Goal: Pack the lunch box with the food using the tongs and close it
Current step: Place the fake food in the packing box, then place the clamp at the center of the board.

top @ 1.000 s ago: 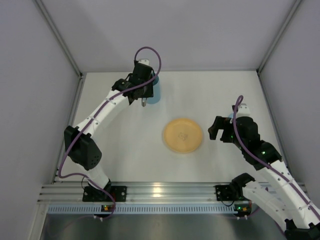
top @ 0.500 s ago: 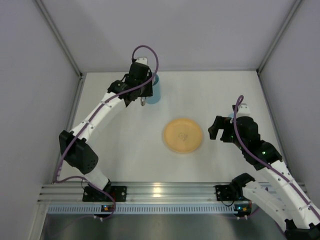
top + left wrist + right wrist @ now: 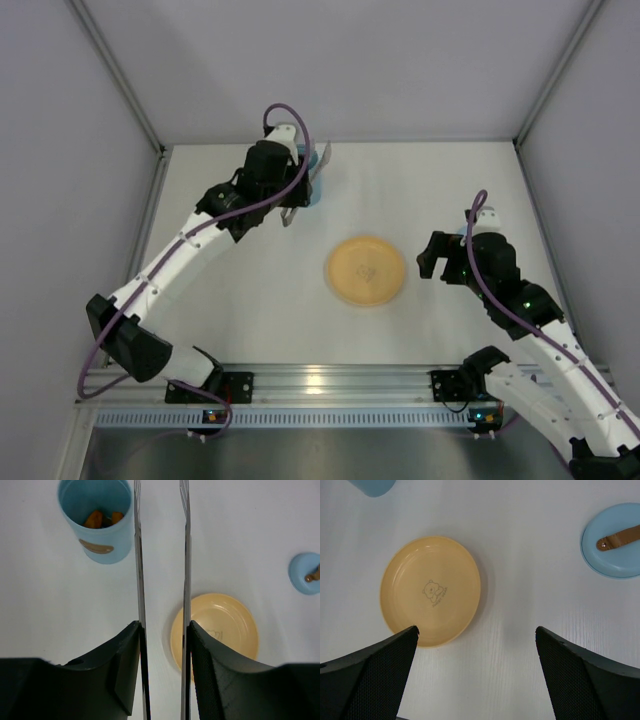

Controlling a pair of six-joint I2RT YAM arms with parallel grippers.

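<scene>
The light blue lunch box (image 3: 95, 530) stands upright and open at the upper left of the left wrist view, with reddish-brown food (image 3: 94, 518) lying inside it. My left gripper (image 3: 163, 624) is shut on the tongs (image 3: 186, 555), whose two slim metal arms run forward just right of the lunch box, a gap between them and nothing gripped. From above, the left gripper (image 3: 288, 190) covers most of the lunch box (image 3: 314, 175). My right gripper (image 3: 476, 628) is open and holds nothing, hovering right of the plate.
A yellow-orange plate (image 3: 366, 271) with a bear print sits mid-table with nothing on it; it also shows as the plate (image 3: 431, 591) in the right wrist view. A round blue lid (image 3: 615, 540) with a brown strap lies flat at the right. Grey walls enclose the table.
The left arm has stretched out, its elbow dropping toward the near left, and its wrist has turned beside the lunch box. The right arm has stayed still.
</scene>
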